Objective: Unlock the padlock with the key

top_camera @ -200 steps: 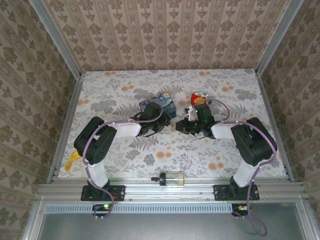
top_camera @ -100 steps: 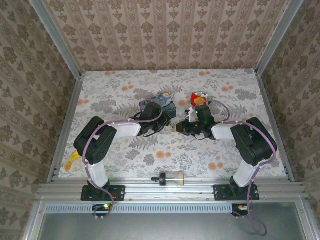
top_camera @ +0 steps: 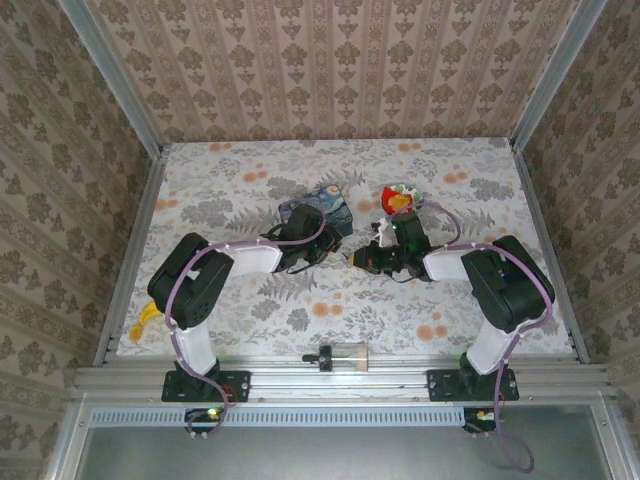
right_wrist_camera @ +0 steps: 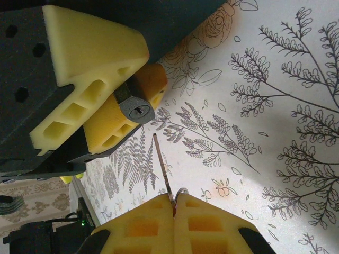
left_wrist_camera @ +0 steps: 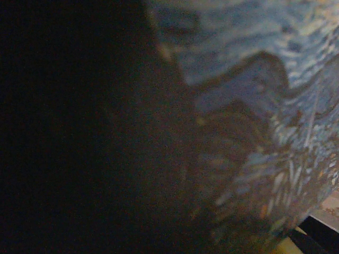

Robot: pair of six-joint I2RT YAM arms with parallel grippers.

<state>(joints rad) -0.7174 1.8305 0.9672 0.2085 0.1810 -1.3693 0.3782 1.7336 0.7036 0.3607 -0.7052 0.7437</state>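
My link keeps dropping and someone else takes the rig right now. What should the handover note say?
Left gripper: jaws shut on the padlock, with its keyhole face turned toward the right gripper.
Right gripper: jaws shut on the key, with the blade pointing out toward the padlock.
Done: both things are gripped and brought close together near the blue box.
Left: the key tip stops short of the keyhole and sits a little to one side. Line it up, insert, turn, and open the shackle, which is hidden in the grip.
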